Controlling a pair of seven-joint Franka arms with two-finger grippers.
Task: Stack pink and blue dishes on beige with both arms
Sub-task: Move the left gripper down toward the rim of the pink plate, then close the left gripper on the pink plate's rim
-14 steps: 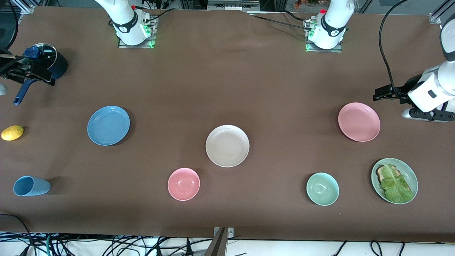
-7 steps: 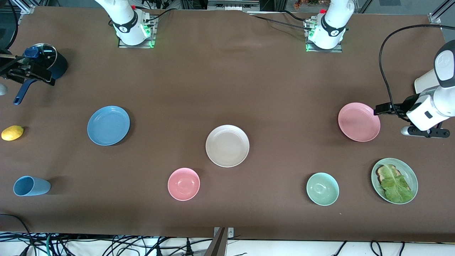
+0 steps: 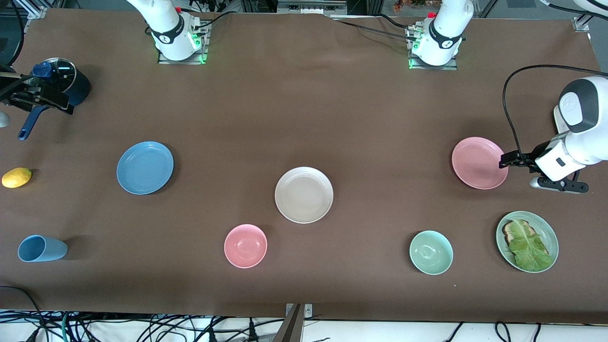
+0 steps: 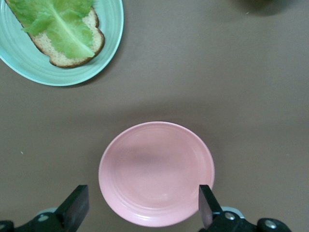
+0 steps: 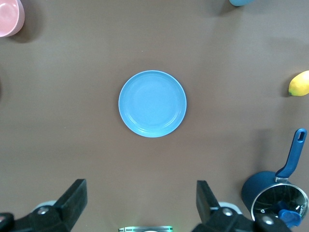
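Note:
The pink plate (image 3: 477,163) lies toward the left arm's end of the table. My left gripper (image 3: 504,164) hangs open over that plate's rim on the side toward the left arm's end. In the left wrist view its fingers (image 4: 77,209) stand apart on either side of the pink plate (image 4: 154,169). The blue plate (image 3: 145,167) lies toward the right arm's end. The beige plate (image 3: 304,194) sits bare in the middle. My right gripper (image 3: 64,103) waits high up, open and holding nothing (image 5: 140,198), with the blue plate (image 5: 152,104) small on the table below.
A pale green plate (image 3: 553,237) with toast and lettuce and a green bowl (image 3: 431,252) lie nearer the front camera than the pink plate. Also there: a pink bowl (image 3: 245,245), a tipped blue cup (image 3: 40,248), a lemon (image 3: 16,177) and a lidded dark blue pot (image 3: 76,85).
The left arm has swung down and in, bringing its open gripper from off the pink plate to over the plate's rim. The right arm and all dishes have stayed still.

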